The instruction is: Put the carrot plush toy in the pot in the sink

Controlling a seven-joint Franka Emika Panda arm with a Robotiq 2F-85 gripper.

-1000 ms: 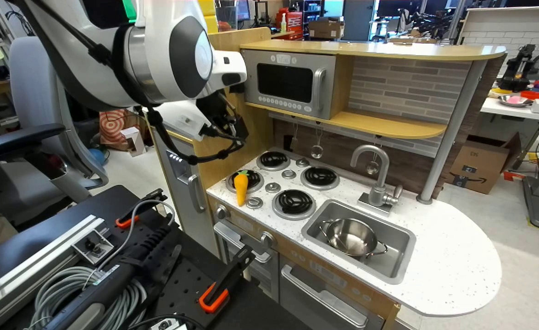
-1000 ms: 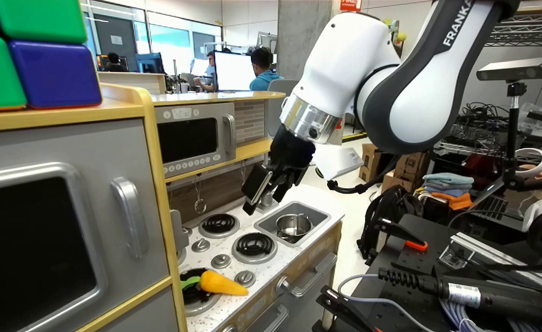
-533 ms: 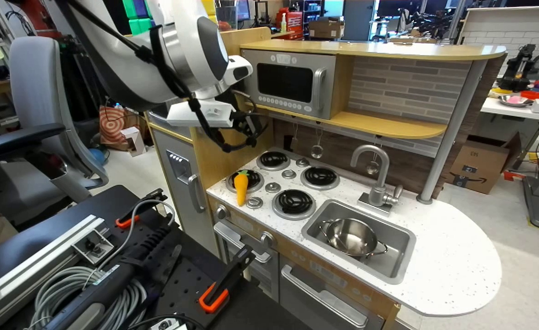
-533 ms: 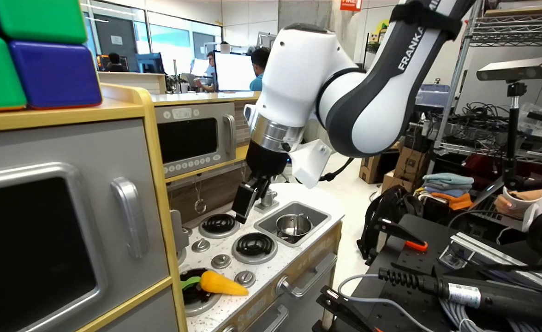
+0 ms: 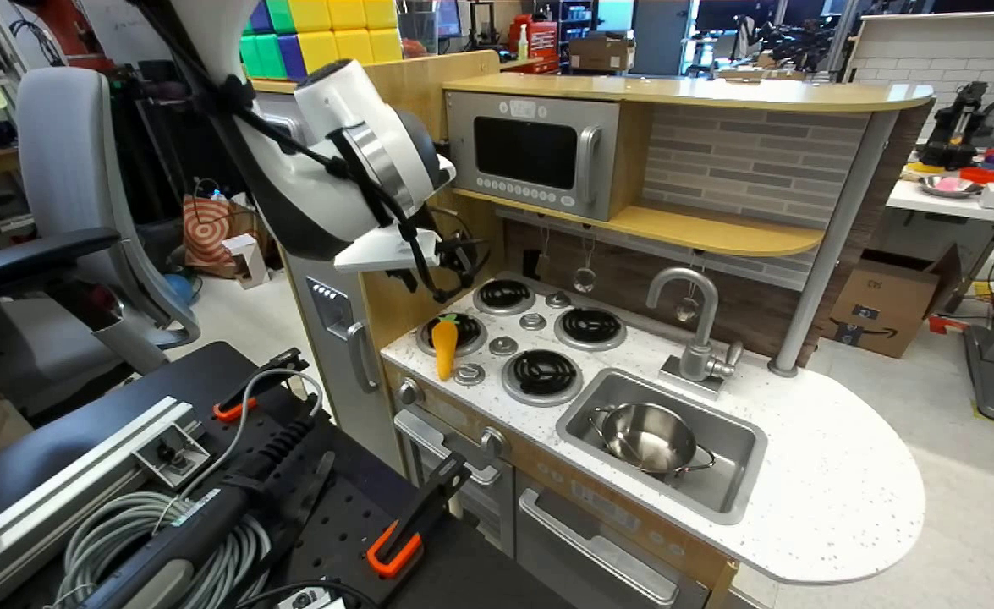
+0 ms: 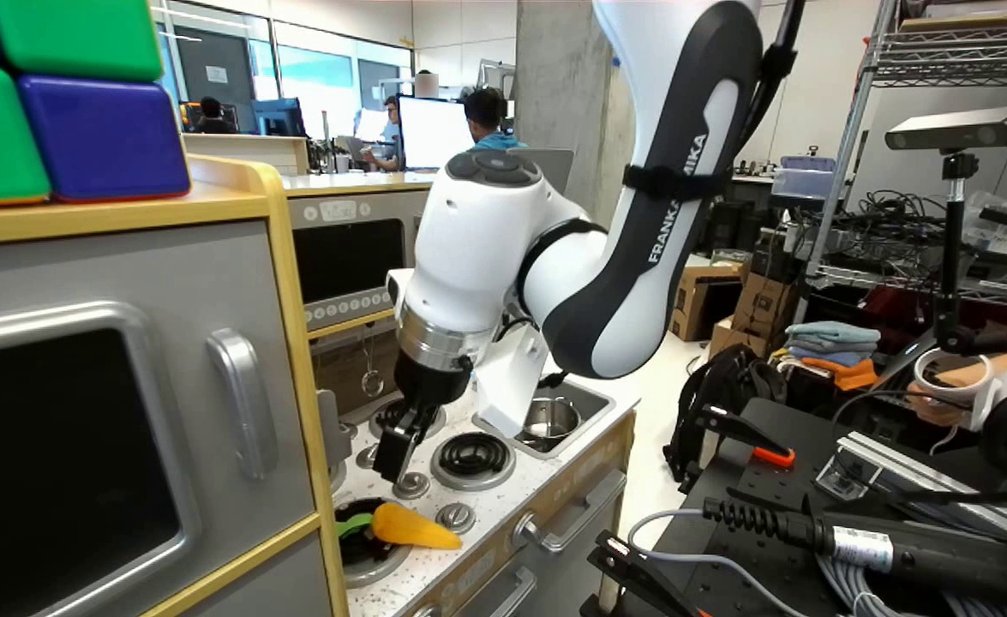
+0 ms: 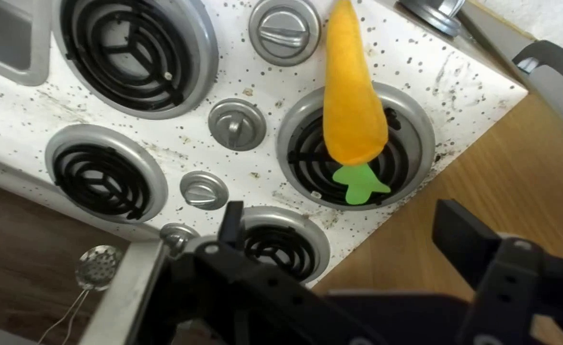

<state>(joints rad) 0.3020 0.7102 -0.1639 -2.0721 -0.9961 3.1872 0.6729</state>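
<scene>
The yellow-orange carrot plush toy (image 5: 444, 347) lies on the front burner beside the tall cabinet; it also shows in an exterior view (image 6: 413, 525). In the wrist view the carrot (image 7: 353, 105) has its green leaf end nearest my jaws and its tip pointing away. My gripper (image 7: 338, 215) is open with nothing between its fingers; in an exterior view the gripper (image 6: 396, 454) hangs above the stove, apart from the carrot. The silver pot (image 5: 649, 438) stands in the grey sink (image 5: 755, 474). In an exterior view the pot (image 6: 550, 420) is partly covered by the arm's white mount.
The tall cabinet's wooden side (image 7: 406, 254) rises close beside the burners. A microwave with shelf (image 5: 530, 152) overhangs the back of the stove. Silver knobs (image 7: 237, 124) stand between burners. The curved faucet (image 5: 695, 330) rises behind the sink. Utensils (image 5: 584, 279) hang at the back wall.
My arm has come down and moved away from the sink side toward the tall cabinet, so the gripper is lower and nearer the carrot. The carrot and pot have not moved.
</scene>
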